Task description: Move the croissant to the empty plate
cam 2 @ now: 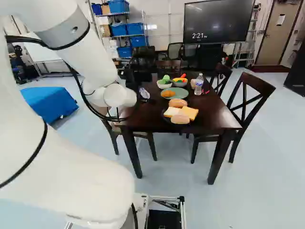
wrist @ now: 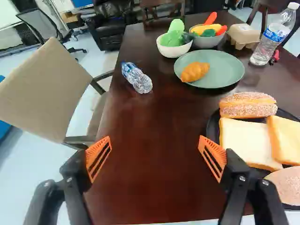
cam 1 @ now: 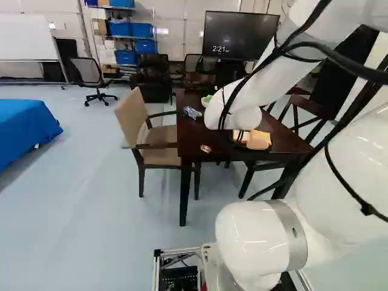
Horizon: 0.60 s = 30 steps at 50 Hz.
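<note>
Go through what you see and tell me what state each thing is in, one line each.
Pincer, open
Croissant, resting on the green plate
Black plate, loaded with bread
Egg carton, closed
Bottle by the egg carton, upright
Bottle near the beige chair, lying down
White bowl, filled
Grey bowl, filled
Screen, on

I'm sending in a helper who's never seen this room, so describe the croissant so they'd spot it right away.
On the dark table, find the round green plate beside the two filled bowls. The croissant is the golden-brown roll on it, alone, unlike the bread slices and buns crowding the black plate.
</note>
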Tool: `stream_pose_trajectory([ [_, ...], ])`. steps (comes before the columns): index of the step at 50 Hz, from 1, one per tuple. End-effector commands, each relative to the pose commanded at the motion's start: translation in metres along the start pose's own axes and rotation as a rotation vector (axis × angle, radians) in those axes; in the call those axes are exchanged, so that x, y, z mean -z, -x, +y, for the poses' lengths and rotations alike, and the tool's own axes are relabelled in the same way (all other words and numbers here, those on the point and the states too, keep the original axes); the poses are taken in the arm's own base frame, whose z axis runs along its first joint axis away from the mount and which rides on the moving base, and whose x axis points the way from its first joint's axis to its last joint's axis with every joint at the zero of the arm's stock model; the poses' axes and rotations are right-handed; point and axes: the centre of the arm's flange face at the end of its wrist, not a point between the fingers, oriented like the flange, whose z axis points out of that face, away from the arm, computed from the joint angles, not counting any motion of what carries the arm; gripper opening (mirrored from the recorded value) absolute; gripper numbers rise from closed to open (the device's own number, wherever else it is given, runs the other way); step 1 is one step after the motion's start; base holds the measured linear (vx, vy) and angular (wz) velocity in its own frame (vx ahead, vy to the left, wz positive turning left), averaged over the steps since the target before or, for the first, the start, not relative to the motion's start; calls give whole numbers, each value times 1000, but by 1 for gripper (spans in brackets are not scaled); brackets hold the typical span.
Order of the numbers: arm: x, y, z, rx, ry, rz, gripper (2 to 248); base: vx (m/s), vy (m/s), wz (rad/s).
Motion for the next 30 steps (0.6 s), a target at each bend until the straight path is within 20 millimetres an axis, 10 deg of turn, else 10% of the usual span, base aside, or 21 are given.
stream_pose_trajectory([
  [30, 21, 53, 0, 67, -19, 114, 247, 0, 0, 0],
])
